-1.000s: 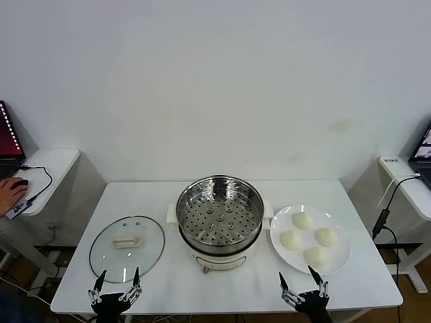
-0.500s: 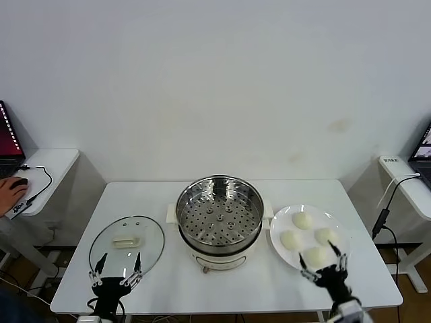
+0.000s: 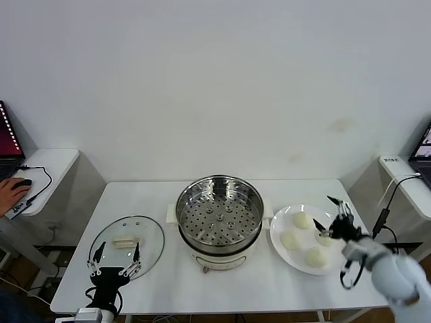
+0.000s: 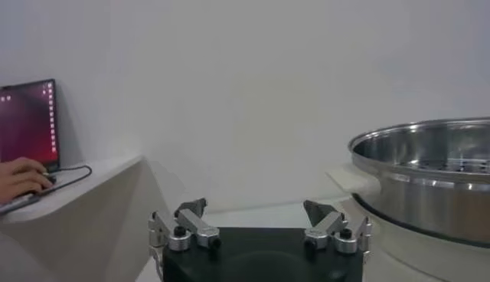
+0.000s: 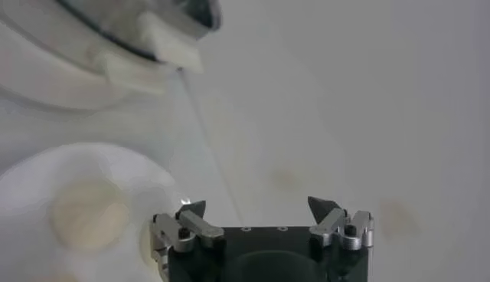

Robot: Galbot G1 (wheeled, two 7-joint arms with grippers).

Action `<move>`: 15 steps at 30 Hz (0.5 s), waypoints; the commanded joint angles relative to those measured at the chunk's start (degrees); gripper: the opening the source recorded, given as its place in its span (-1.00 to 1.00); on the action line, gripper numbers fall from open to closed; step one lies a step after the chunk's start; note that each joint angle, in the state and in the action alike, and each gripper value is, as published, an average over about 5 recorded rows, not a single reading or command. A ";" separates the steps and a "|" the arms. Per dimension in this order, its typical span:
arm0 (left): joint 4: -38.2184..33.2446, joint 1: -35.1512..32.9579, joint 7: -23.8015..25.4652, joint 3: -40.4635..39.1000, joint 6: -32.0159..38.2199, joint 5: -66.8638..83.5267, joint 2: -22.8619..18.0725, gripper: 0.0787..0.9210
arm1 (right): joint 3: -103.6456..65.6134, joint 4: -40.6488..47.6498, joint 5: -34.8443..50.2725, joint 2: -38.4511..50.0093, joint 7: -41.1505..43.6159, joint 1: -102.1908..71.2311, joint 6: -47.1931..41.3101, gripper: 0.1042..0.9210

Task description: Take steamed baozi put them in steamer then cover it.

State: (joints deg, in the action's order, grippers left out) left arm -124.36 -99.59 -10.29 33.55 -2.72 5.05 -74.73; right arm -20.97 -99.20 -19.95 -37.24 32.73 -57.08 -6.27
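Several off-white baozi lie on a white plate at the table's right; one baozi shows in the right wrist view. My right gripper is open and empty, raised over the plate's right side near the right-hand baozi. The steel steamer with its perforated tray stands at the table's middle, uncovered and with no buns in it; its wall also shows in the left wrist view. The glass cover with a white handle lies flat at the left. My left gripper is open and empty at the cover's near edge.
Side desks flank the table: one at the left with a laptop, a mouse and a person's hand, one at the right with a cable hanging. A white wall stands behind.
My right gripper has risen from the table's front edge and moved back and to the right, over the plate's right side. My left gripper has moved up a little onto the cover's near edge.
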 commanded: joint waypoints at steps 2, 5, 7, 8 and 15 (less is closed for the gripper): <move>-0.09 0.54 0.14 0.36 0.21 -0.70 0.20 0.77 | 19.76 10.00 3.22 12.18 17.62 24.33 -1.32 0.76; -0.24 0.55 0.13 0.46 0.15 -0.76 0.26 0.77 | 30.60 14.46 4.93 11.77 22.96 33.17 -0.42 0.76; -0.30 0.60 0.12 0.56 0.13 -0.76 0.28 0.77 | 37.06 17.68 5.52 10.39 25.55 38.93 0.57 0.76; -0.33 0.62 0.12 0.64 0.13 -0.73 0.29 0.77 | 39.90 19.40 5.74 9.32 26.66 41.75 1.04 0.76; -0.54 0.69 0.09 1.68 0.18 -0.46 0.26 0.77 | 52.68 30.50 5.32 -0.53 30.64 53.31 2.60 0.76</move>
State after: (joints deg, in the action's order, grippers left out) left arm -124.95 -99.05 -10.18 35.13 -2.62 4.73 -74.61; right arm 17.35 -77.05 -16.42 -36.51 55.40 -18.05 -4.02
